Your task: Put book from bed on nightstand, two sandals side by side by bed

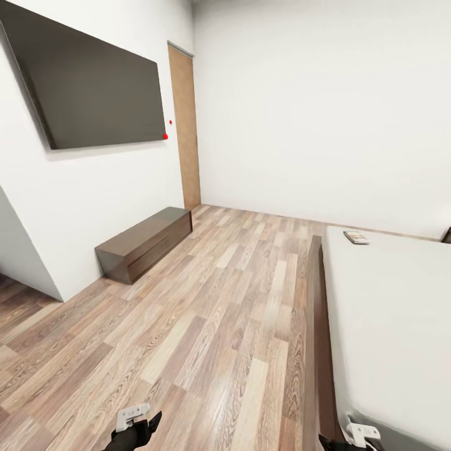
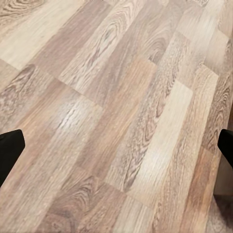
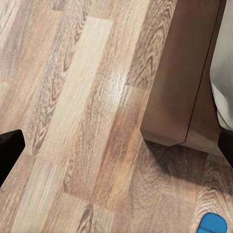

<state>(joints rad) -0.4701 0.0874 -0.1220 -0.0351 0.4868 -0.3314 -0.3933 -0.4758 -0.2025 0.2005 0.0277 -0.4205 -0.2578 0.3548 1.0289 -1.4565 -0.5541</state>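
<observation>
Both grippers, left (image 2: 116, 145) and right (image 3: 116, 148), hang spread and empty over the plank floor (image 1: 207, 326). Book (image 1: 356, 237) lies on the bed (image 1: 388, 313), far corner; one blue sandal (image 3: 212, 224) lies near the bed frame. Nothing done yet, by my reading.

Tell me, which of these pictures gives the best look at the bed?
The head view: it shows the bed with its white mattress, dark wooden side rail and a small book lying near the far end. The right wrist view catches a corner of the frame. The left wrist view shows floor.
</observation>
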